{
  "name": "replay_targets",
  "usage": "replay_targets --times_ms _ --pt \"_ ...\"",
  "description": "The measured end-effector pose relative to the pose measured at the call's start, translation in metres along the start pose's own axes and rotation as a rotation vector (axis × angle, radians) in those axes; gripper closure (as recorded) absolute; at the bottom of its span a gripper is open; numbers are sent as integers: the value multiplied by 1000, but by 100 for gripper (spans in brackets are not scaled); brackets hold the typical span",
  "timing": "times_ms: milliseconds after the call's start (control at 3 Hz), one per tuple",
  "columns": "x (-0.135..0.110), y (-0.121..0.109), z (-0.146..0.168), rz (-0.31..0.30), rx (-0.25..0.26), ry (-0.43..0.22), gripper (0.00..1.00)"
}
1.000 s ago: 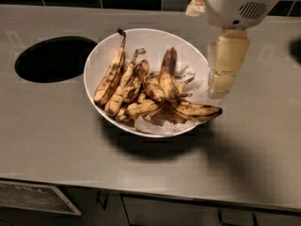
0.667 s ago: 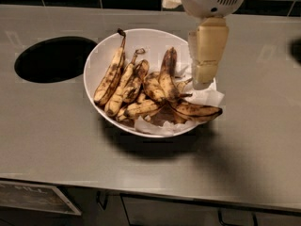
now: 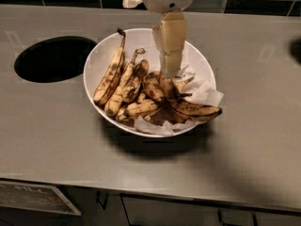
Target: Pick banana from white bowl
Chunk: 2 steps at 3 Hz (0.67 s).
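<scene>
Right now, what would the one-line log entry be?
hand: over white bowl centre | banana: lying in bowl, not lifted

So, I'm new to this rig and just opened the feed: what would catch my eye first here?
A white bowl at centre, heaped with brown-spotted bananas on crumpled paper. The pale gripper hangs over the bowl's back half, its tip at the pile. Left of the bowl, a dark round hole in the counter.
</scene>
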State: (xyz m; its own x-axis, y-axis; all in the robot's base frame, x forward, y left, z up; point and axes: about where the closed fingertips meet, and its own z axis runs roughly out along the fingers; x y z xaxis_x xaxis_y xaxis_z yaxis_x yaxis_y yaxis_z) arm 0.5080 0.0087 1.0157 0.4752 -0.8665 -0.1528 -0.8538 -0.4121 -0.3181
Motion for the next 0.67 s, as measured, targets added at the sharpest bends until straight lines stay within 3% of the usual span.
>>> replay_targets --times_ms 333,667 --pt "-4 -8 5 -11 14 -13 0" --pt "-12 -10 16 -21 -3 -36 0"
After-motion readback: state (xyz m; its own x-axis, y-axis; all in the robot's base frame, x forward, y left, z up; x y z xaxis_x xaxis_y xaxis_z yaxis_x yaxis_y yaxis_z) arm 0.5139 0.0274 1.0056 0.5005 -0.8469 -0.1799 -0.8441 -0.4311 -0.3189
